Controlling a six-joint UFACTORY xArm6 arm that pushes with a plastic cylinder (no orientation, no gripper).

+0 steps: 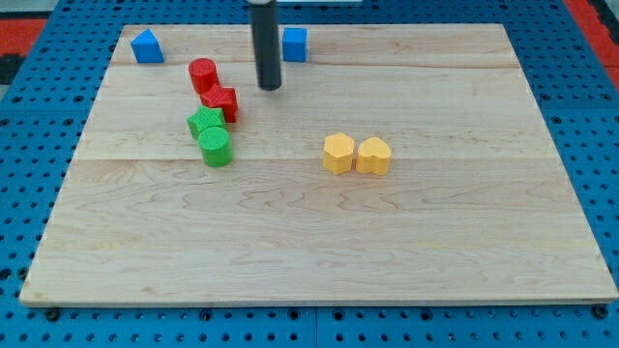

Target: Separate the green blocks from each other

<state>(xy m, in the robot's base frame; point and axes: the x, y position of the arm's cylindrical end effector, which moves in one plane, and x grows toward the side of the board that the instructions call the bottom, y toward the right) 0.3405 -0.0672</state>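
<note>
Two green blocks touch each other left of the board's middle: a green star-like block (205,122) and, just below it, a green cylinder (216,147). A red star-like block (221,101) touches the upper green block from the top right, and a red cylinder (203,74) stands just above that. My tip (270,87) is the lower end of the dark rod, to the right of the red blocks and up and to the right of the green ones, apart from all of them.
A blue triangular block (147,46) sits at the board's top left. A blue cube (294,43) stands just right of the rod at the top. Two yellow blocks, a hexagon (338,153) and a heart (373,155), touch near the middle. The wooden board (319,251) ends on blue pegboard.
</note>
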